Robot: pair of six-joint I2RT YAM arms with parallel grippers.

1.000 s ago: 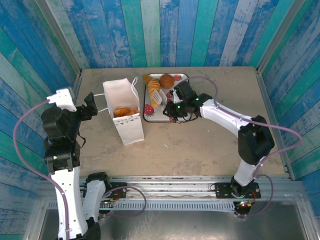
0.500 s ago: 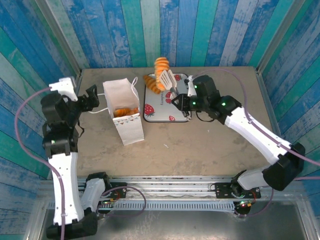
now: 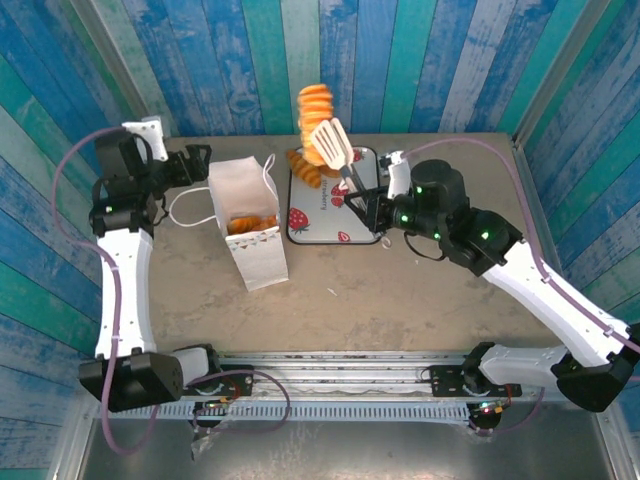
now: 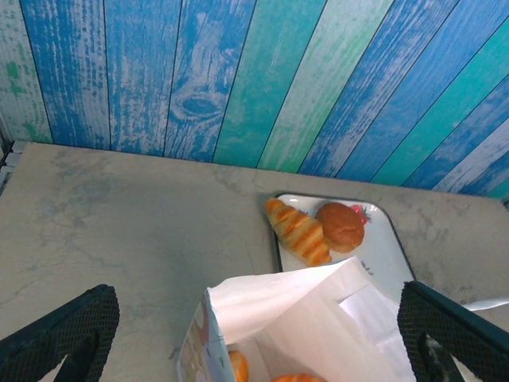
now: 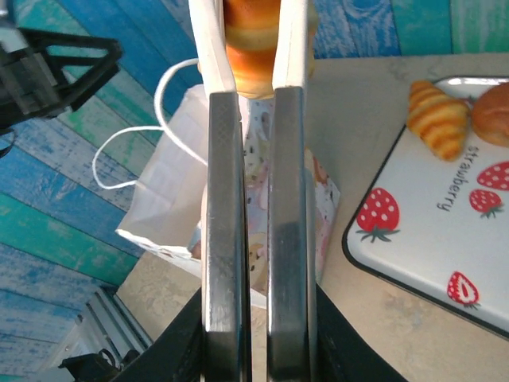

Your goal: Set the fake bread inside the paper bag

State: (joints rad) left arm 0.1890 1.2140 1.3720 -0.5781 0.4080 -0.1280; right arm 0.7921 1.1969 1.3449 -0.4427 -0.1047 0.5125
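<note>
Right gripper (image 3: 353,198): jaws narrow, clamped on tongs that hold one croissant (image 3: 315,105). The piece sits between the two white tips of the tongs. Its golden, ridged body stands proud of the tips. In the right wrist view the same croissant (image 5: 254,36) fills the gap between the tips, touching both.

Orientation: the long axis appears to run along the tongs, with the ridges crossing them; the far end is cut off by the frame edge, so the tip cannot be checked. From above, the piece points toward the far wall.

Location: the croissant is held clear of the table (image 3: 400,290), over the far left corner of the tray (image 3: 335,230). It is right of the bag (image 3: 245,215) and not touching it.

Left gripper (image 3: 190,163): jaws wide, holding nothing. It hangs just left of the bag, near its far edge. Its dark pads (image 4: 64,330) stand at opposite sides of the left wrist view, with the bag mouth between them.

Bag: upright on the table, mouth open, left of the tray. Orange pastries (image 3: 250,222) lie inside.

Tray: a second croissant (image 4: 298,231) and a bun (image 4: 340,225) lie side by side at its far end, touching or nearly so. That croissant lies diagonally.
</note>
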